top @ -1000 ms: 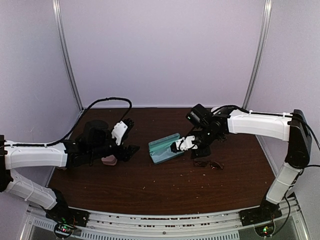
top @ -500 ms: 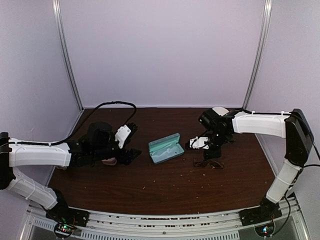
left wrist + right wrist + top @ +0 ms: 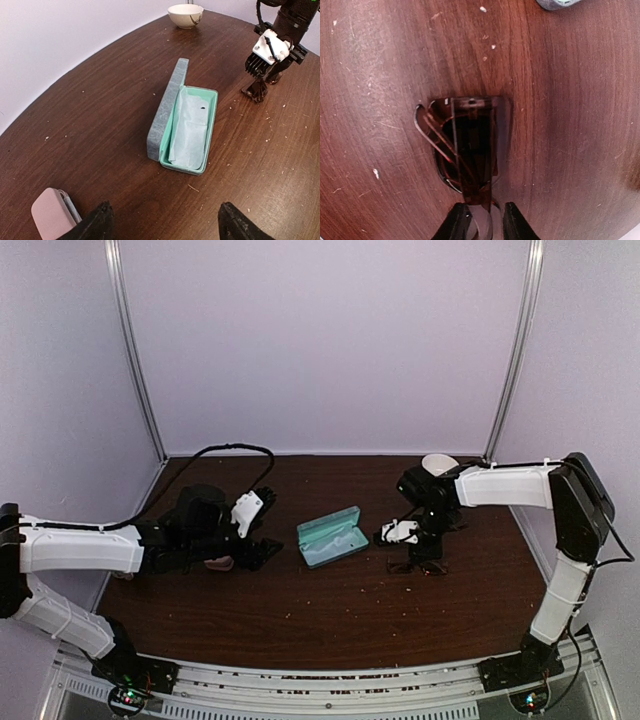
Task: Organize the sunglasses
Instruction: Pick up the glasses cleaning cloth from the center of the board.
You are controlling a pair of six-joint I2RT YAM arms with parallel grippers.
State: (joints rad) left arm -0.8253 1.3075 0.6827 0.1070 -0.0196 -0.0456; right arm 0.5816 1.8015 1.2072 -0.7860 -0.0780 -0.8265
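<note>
Left tool (image 3: 167, 226): gapes wide, holds nothing, hangs well above the table (image 3: 300, 610). Just beside one of its fingers, pink case (image 3: 49, 214): lies closed on the wood. Mid-table, teal case (image 3: 166, 114): lies open, lid propped up on its long edge, holds a pale cloth (image 3: 192, 125). Far back, white bowl (image 3: 185, 14): stands upright. Right tool (image 3: 484, 224): points down, fingers narrowly apart, sits right over the middle of the reddish-brown wire sunglasses (image 3: 462, 150); cannot tell whether gripping them. Sunglasses: lie folded on bare table, right of the teal case and apart from it.
</note>
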